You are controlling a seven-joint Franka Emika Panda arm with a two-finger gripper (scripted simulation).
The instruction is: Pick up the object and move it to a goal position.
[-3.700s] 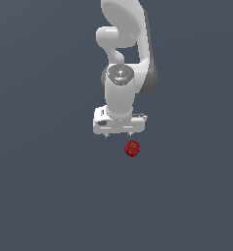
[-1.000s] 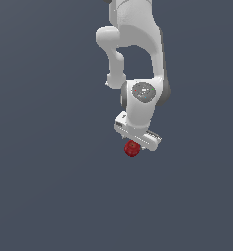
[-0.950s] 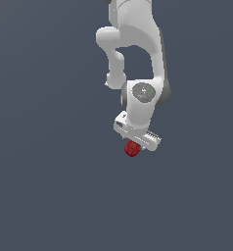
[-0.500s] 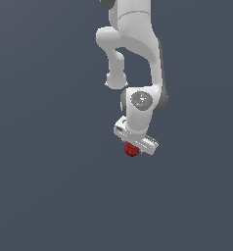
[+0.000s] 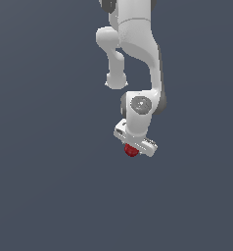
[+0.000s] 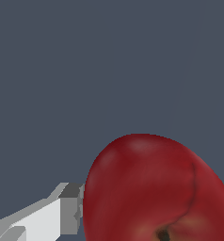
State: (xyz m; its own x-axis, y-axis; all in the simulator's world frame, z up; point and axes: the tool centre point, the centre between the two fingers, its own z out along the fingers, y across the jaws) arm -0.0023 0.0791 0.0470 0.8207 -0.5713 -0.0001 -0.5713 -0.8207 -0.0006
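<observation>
Apple is sitting right under my gripper, dark red and glossy, partly tucked behind the white hand in the exterior view. I'm seeing only its lower part poking out below the gripper body there. In the wrist view the apple is filling much of the picture, stem dimple showing, and one white finger is reaching in to touch its side; a sliver of grey on the opposite side is probably the other finger, also against the fruit. So I'm reading the jaws as closed in around the apple, gripping it between them. The arm is hanging down from the top of the exterior view, wrist tilted a bit toward that view's right. Everything around is plain dark grey-blue; I can't tell whether the apple is resting on the surface or lifted off it.
</observation>
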